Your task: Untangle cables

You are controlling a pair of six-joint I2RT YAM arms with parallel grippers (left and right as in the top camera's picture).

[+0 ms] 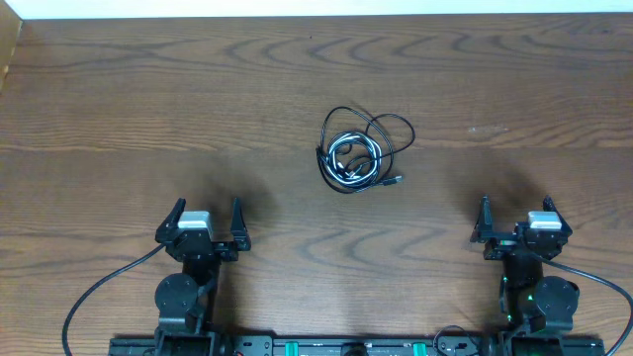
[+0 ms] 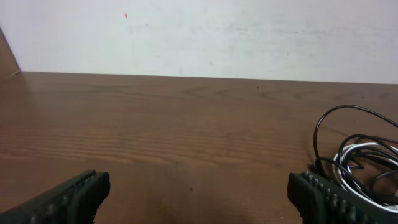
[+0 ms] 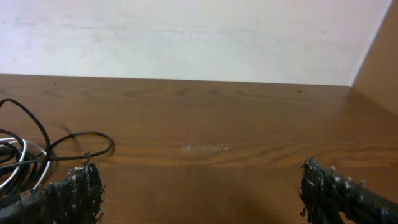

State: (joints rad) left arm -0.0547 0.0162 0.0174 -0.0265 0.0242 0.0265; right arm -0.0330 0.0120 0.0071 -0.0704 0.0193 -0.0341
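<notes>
Stretching from edge to edge, the desk (image 1: 119,119) is a dark brown wooden top with long wavy grain and a dull sheen. A plain off-white wall (image 2: 217,37), faintly smudged, runs along its far edge. A lighter brown board (image 3: 379,56) stands upright at the far right corner, and another such board shows at the far left corner.

The cables (image 1: 356,150) lie a little beyond the middle of the desk, slightly right of centre and well apart from both arms. They are several thin black wires wound into a loose, roundish coil. One white cable (image 1: 348,158) loops through the inside, and a small plug (image 1: 396,181) pokes out toward the near right. One black loop swings wider than the others on the far right side of the bundle.

The left gripper (image 1: 207,210) sits by the near edge on the left, its two black ribbed fingers spread wide with nothing between them. The right gripper (image 1: 516,213) sits by the near edge on the right, likewise spread wide and empty, its finger pads rough and frayed. A thick black cord (image 1: 99,287) curves away from each arm's base.
</notes>
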